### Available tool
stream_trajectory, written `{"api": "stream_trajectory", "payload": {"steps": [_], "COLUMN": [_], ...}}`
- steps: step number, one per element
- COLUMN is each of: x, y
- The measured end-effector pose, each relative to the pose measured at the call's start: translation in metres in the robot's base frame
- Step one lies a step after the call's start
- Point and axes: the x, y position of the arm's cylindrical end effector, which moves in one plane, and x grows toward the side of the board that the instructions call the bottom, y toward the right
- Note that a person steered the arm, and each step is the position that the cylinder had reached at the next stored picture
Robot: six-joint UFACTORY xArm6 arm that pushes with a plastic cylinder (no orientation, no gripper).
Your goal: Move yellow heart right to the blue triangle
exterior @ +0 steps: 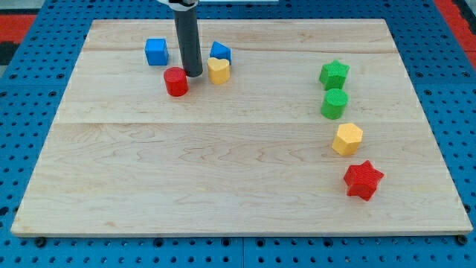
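Yellow heart [219, 71] on tabletop [223, 179], touching blue triangle's [221, 50] lower edge. My tip [193, 74] just left of heart, red cylinder [176, 82] nearer the camera. No pincer: bare rod, nothing gripped.

1. Board [223, 171]: pale wood, visible grain, matt, smooth.
2. Rod, down to my tip [193, 74]: dark, dull sheen.
3. Yellow heart [218, 71] and blue triangle [220, 51]: plastic-looking, matt.
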Motion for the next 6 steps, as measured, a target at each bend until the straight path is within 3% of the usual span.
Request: {"api": "stream_trajectory", "payload": {"steps": [2, 6], "x": [0.02, -0.049], "y": [0.028, 0.107]}}
